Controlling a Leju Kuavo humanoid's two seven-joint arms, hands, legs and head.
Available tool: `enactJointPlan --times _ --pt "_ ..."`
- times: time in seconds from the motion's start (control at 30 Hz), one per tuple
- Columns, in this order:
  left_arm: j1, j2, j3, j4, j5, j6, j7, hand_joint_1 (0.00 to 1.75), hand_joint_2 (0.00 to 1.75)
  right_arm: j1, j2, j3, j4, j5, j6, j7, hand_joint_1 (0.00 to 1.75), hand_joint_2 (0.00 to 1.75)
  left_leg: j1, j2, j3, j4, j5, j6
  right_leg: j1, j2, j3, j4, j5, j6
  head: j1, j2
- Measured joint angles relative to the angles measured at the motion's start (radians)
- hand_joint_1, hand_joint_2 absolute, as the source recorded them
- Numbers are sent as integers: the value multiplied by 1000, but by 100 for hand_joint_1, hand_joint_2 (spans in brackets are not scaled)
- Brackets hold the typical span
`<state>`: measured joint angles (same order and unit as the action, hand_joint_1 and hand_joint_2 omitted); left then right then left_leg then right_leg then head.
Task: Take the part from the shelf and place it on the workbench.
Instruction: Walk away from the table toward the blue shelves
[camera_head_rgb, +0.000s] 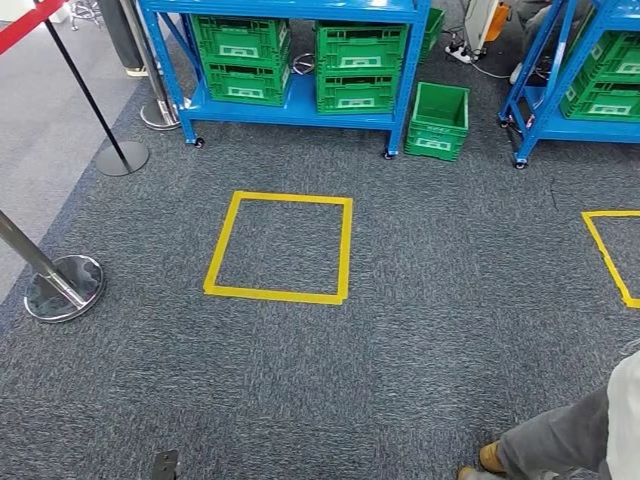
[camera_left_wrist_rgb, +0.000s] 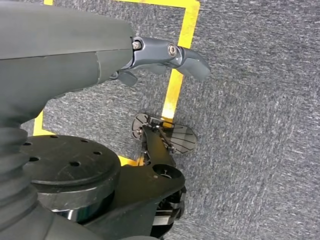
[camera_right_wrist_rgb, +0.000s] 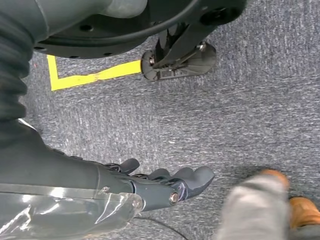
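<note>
A yellow tape square (camera_head_rgb: 279, 247) marks grey carpet; a green crate (camera_head_rgb: 438, 120) sits far right on the floor.

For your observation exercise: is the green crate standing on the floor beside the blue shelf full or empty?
Empty, as far as shown. The green crate stands upright with its open top toward the head camera, and only bare green inner walls show beside the blue shelf.

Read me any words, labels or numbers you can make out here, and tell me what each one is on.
No text can be read in these pictures.
White label panels on the green plastic crates on the blue metal shelf: too small and blurred to read.
White panel on the green crate standing on the grey carpet: also blurred.
Yellow tape square on the floor: plain outline, no writing.
</note>
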<state>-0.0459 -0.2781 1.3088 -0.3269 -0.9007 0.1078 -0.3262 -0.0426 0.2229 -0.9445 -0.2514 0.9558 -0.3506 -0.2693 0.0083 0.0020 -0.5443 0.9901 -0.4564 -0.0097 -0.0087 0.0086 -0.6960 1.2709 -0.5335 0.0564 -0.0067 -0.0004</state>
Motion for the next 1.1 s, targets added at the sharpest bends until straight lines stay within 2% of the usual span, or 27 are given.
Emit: enactJointPlan --times 0.03,0.07,0.1,0.13,0.23,0.27,0.37,0.4,0.47,0.53,0.6,0.63,0.93,1.07,1.1 --pt "0 0 0 0 0 -1 0 0 175 -1 0 0 0 1 -1 0 0 175 0 0 3 0 -2 -3 0 -1 39 -76 38 -2 0 0" --pt "0 0 0 0 0 -2 0 0 175 -3 0 0 0 1 -3 0 0 175 -1 0 6 1 -5 -7 0 -2 76 -149 63 -4 1 0" --pt "0 0 0 0 0 -2 0 0 175 -4 0 0 0 1 -5 0 0 175 -3 -1 7 2 -7 -12 1 -2 104 -203 78 -8 1 0" --pt "-1 0 0 0 0 -3 0 0 175 -5 0 0 0 1 -5 0 0 175 -4 -1 8 2 -7 -18 2 -1 119 -231 81 -13 1 0" --pt "-2 0 0 0 0 -3 0 0 175 -2 0 0 0 1 -6 0 0 175 -4 -1 11 -5 -4 -29 7 1 120 -239 80 -29 -1 0" --pt "-2 0 0 0 1 -3 0 0 175 -1 0 0 0 2 -5 -3 0 175 -4 -1 13 -8 -4 -24 6 1 121 -240 81 -31 -3 0" --pt "-3 1 0 0 3 -4 -1 0 175 -2 1 2 0 8 0 -16 0 175 -6 -2 16 -13 -1 10 4 3 123 -243 83 -33 -12 0" --pt "-3 1 0 0 5 -4 -2 0 175 -2 1 2 0 9 0 -18 0 175 -6 -2 15 -14 0 13 5 4 122 -243 82 -33 -13 0" --pt "-3 1 0 0 7 -4 -3 0 175 -2 1 1 0 10 -1 -19 0 175 -4 -2 15 -16 3 4 8 4 121 -242 82 -36 -13 0" --pt "-2 1 0 0 8 -4 -3 0 175 -2 1 1 0 12 -2 -17 0 175 -1 -2 15 -20 5 -19 10 3 120 -241 82 -39 -13 0" --pt "-2 0 0 0 8 -4 -3 0 175 -2 1 1 0 15 -3 -13 0 175 1 -2 15 -22 6 -36 11 3 119 -241 83 -41 -13 0" --pt "-2 0 0 0 8 -4 -3 0 175 -2 1 1 0 16 -3 -11 0 175 1 -2 15 -22 6 -39 11 3 118 -241 83 -41 -13 0" --pt "-2 0 0 0 8 -4 -3 0 175 -2 1 1 0 16 -5 -7 0 175 -3 -2 15 -22 6 -38 7 3 120 -245 88 -35 -12 0" --pt "-2 0 0 0 7 -4 -3 0 175 -2 1 1 0 16 -4 -5 0 0 -3 -2 15 -22 6 -37 6 3 121 -247 88 -34 -12 0" --pt "-2 0 0 0 6 -4 -3 0 175 -2 1 1 0 16 -4 -5 0 0 -3 -2 15 -22 6 -37 6 3 121 -247 88 -34 -12 0"
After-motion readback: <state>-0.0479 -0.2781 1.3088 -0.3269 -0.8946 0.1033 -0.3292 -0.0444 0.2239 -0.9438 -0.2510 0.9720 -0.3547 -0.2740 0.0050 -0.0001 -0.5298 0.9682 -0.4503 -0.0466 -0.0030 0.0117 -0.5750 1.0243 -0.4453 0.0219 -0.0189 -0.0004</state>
